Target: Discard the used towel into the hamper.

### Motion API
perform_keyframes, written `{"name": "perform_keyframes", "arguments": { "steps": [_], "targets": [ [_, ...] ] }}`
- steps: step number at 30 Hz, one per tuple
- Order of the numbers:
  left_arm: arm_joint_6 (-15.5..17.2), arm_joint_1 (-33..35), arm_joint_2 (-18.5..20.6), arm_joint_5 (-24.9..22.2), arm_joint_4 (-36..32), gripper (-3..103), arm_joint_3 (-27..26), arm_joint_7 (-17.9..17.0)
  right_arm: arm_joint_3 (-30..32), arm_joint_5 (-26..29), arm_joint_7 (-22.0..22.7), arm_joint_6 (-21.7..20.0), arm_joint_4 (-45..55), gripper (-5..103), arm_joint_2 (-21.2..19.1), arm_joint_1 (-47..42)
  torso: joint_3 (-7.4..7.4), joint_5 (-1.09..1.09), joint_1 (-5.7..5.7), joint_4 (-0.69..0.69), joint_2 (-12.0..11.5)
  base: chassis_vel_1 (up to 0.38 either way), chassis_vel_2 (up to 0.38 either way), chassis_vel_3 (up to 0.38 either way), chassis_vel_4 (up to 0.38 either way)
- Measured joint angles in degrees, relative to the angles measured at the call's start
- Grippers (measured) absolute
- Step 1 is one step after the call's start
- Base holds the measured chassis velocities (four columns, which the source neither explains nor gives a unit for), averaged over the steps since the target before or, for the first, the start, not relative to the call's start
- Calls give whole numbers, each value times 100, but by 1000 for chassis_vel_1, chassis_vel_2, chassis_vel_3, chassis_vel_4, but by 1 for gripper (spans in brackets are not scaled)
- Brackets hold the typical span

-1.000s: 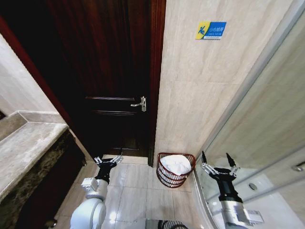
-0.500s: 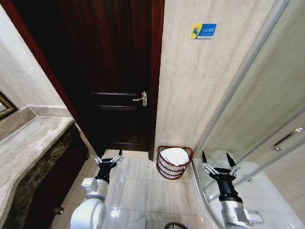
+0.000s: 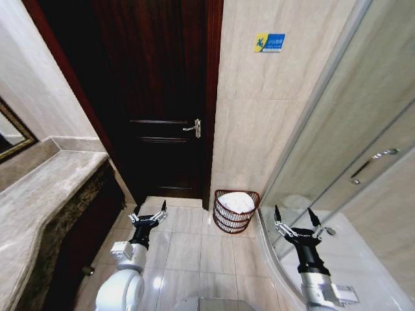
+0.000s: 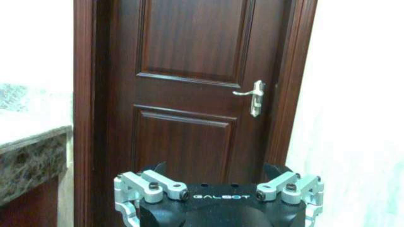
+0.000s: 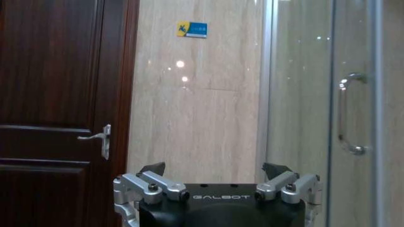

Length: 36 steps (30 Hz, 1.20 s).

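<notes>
dark wooden door (image 3: 162,97), beige tiled wall (image 3: 266,123)

A dark wooden door (image 3: 165,97) stands shut, a silver lever handle (image 3: 192,127) near its right edge; beside it a beige tiled wall (image 3: 259,129) carries a small blue and yellow sign (image 3: 269,43); to the right, a glass shower screen (image 3: 363,149) with a metal handle (image 3: 373,159); at left, a marble bench (image 3: 39,194); pale glossy floor tiles (image 3: 194,253) below.
</notes>
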Motion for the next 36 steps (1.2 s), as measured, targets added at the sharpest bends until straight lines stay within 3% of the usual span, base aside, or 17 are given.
{"name": "perform_keyframes", "arguments": {
  "steps": [36],
  "targets": [
    [0, 0, 0, 0, 0, 100, 0, 0, 0, 0, 0, 0, 0, 100, 0, 0, 0, -2, 0, -1, 0, 147, -148, -152, 148]
  ]
}}
